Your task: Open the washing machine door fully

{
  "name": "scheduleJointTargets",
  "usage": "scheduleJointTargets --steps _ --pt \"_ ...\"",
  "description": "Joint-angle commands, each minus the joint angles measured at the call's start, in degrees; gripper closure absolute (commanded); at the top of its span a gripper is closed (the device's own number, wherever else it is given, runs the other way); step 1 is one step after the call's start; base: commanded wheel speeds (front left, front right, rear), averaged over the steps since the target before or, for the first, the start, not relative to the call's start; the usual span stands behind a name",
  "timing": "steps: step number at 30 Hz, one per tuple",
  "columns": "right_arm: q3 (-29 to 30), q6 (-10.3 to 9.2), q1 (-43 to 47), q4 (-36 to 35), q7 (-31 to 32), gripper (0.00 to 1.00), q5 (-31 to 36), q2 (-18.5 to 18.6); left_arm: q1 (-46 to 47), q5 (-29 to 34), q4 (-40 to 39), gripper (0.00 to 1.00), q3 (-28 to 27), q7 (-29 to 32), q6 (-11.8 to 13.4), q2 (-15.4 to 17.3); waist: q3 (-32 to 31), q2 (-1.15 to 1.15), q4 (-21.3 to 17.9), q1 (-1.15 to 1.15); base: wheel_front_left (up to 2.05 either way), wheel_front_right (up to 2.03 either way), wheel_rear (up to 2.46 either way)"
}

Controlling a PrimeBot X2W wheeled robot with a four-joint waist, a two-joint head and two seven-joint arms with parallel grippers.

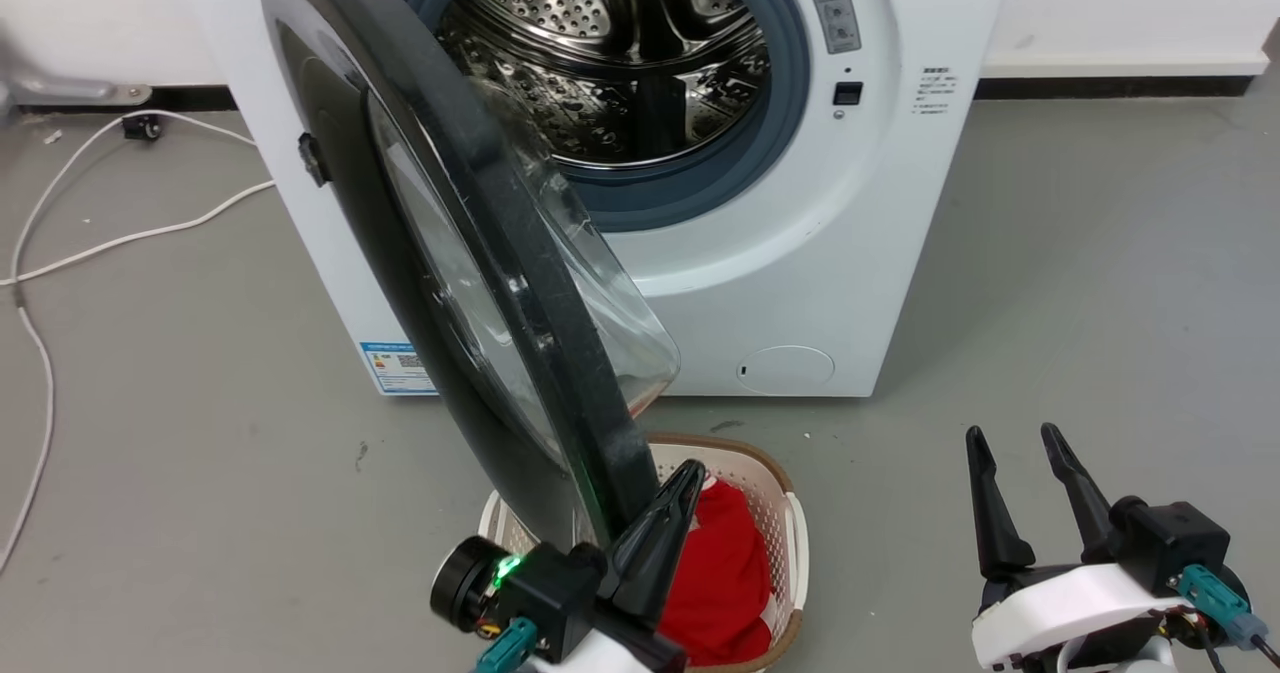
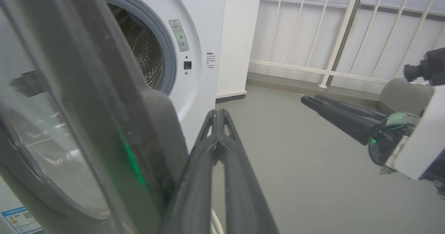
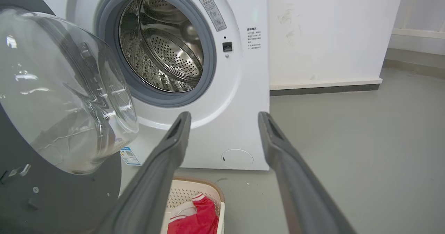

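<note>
Grey floor; washing machine door beside pressed-together left end effector, right end effector spread

My L gripper sits low centre in head view, both fingers pressed tight together, pointing up & fwd. R gripper hangs low at my right side, jaws spread wide, fingers approx. upright.

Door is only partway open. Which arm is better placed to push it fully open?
Left, likely. The left gripper, shut, sits beside the lower rim of the washing machine door, on its inner side, ready to push outward. The right gripper is open and stands apart from the door.
</note>
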State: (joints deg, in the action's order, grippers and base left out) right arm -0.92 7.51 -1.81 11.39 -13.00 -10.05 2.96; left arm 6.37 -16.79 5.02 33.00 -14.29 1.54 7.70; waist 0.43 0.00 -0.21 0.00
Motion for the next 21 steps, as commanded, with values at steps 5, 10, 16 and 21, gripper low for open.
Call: scheduleJointTargets --steps 5,10,16,21 --pt "0.06 -0.03 1.03 -0.04 0.30 0.00 -0.09 -0.15 -2.64 0.19 -1.37 1.00 -2.21 0.84 2.86 2.55 -0.51 0.00 1.97 0.00 0.00 0.00 0.00" --pt "-0.03 -0.03 1.52 -0.44 0.53 0.00 0.05 -0.15 -5.56 0.28 -4.31 1.00 -2.38 1.31 4.91 3.06 -0.86 0.00 4.14 0.00 0.00 0.00 0.00" --pt "0.20 -0.03 2.03 -0.59 0.83 0.00 -0.06 -0.15 -8.33 0.82 -7.19 1.00 -2.90 1.69 7.25 4.06 -1.06 0.00 7.52 0.00 0.00 0.00 0.00" --pt "0.41 -0.04 1.85 -0.53 0.90 0.00 -0.03 -0.15 -10.14 0.99 -9.61 1.00 -3.74 2.39 8.79 5.31 -0.80 0.00 10.30 0.00 0.00 0.00 0.00"
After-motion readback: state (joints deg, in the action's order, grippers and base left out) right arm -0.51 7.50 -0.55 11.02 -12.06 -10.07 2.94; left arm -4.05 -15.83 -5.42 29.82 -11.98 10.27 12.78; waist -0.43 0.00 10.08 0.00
